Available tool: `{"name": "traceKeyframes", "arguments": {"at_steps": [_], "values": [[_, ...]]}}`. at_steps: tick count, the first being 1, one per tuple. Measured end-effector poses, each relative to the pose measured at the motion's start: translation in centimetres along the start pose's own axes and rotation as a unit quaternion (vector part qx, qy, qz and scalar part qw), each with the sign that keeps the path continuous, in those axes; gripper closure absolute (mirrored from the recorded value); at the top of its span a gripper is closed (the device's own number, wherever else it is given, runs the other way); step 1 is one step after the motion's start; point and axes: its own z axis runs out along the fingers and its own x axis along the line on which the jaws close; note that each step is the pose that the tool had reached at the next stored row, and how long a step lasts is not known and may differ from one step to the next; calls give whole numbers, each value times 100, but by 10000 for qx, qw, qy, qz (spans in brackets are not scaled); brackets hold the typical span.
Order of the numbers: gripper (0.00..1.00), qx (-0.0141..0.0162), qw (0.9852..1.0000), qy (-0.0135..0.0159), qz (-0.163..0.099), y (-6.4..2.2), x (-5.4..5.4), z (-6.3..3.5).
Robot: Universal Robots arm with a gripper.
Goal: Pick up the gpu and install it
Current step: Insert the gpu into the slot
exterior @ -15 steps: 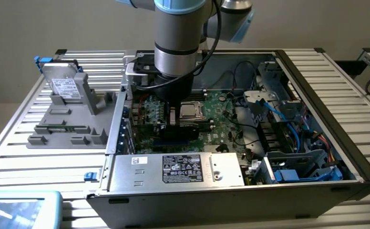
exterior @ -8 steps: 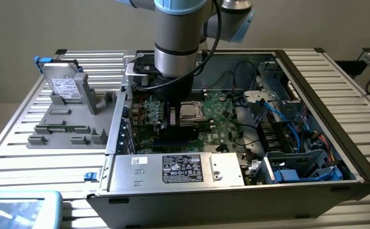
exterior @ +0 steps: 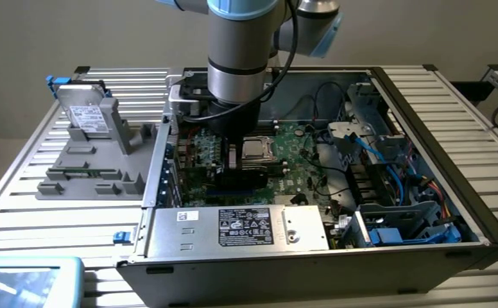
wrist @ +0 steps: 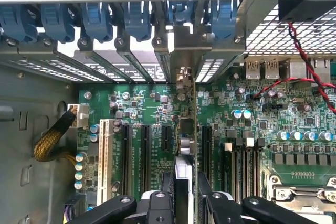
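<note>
Jaws clamp gpu edge-on over motherboard (writing unreadable).

Gpu: thin green circuit board seen edge-on, bare silver metal bracket at end. Gripper: matt black fingers, small shiny screw heads. Motherboard: green lacquered board, slight gloss, silver-topped capacitors. Computer case: dark matt painted metal outside, grey sheet metal inside. Power supply: dull silver metal, glossy black label. Slot clips: smooth blue plastic. Table: ribbed brushed aluminium. Holder: matt grey plastic. Arm: satin silver metal, light blue plastic caps.
</note>
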Motion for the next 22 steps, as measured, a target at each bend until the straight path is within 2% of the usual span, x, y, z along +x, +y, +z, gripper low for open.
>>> {"name": "traceKeyframes", "arguments": {"at_steps": [8,17,22], "values": [[72,-4,10000,2,-6,-1,3,-1],[72,-30,10000,2,-8,-1,10,0],[72,-33,10000,1,-8,-1,17,0]]}}
